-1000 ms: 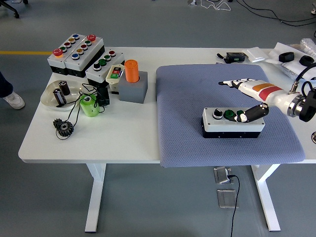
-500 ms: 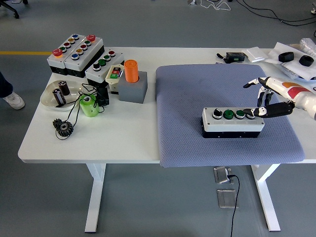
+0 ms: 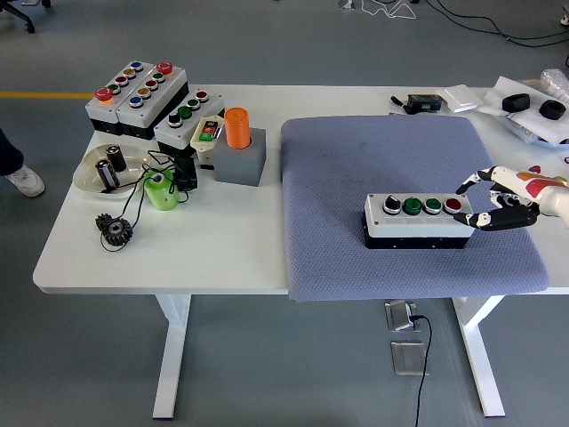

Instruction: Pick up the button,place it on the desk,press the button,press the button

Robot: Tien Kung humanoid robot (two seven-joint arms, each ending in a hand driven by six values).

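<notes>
Upper left of table: 3 spare button boxes (image 3: pixel 147 100), orange cylinder (image 3: pixel 236 127) in grey block (image 3: pixel 240 160), white dish (image 3: pixel 111 169), green cup (image 3: pixel 160 190), black gear (image 3: pixel 114 229).

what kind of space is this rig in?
Likely a robotics lab or test workshop: a white standing desk on grey floor, stacked pushbutton control boxes at its far left, loose cables on the floor behind.
</notes>
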